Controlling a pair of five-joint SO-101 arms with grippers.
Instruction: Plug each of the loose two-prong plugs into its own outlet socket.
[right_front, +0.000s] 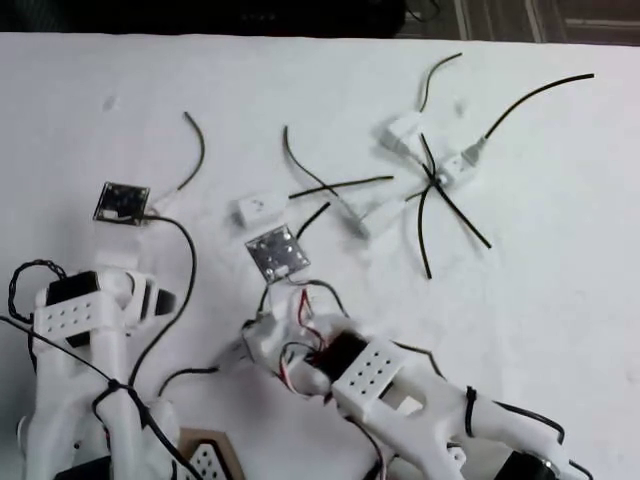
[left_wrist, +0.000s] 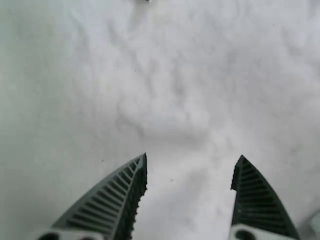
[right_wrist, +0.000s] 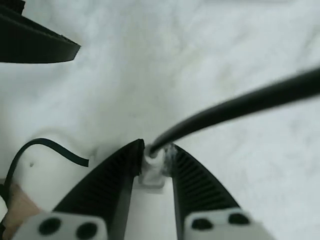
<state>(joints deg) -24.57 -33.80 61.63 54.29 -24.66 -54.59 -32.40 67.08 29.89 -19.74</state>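
Observation:
My right gripper (right_wrist: 154, 160) is shut on a white two-prong plug (right_wrist: 152, 170), whose black cord (right_wrist: 240, 105) runs away over the white table. From above, this gripper (right_front: 250, 342) sits low, just in front of its own square camera board (right_front: 277, 252). A second camera board sits at the left, with my left gripper (right_front: 155, 298) a little in front of it. The left gripper (left_wrist: 190, 175) is open over bare cloth, nothing between its fingers. A white outlet socket lies beyond the middle camera board. More plugs (right_front: 400, 130) (right_front: 465, 160) lie tangled at the far right.
Loose black cords (right_front: 440, 200) cross one another at the back right. A thin black wire (right_wrist: 50, 147) and a dark edge (right_wrist: 35, 40) lie close to my right gripper. The table's far edge (right_front: 300, 36) meets a dark floor.

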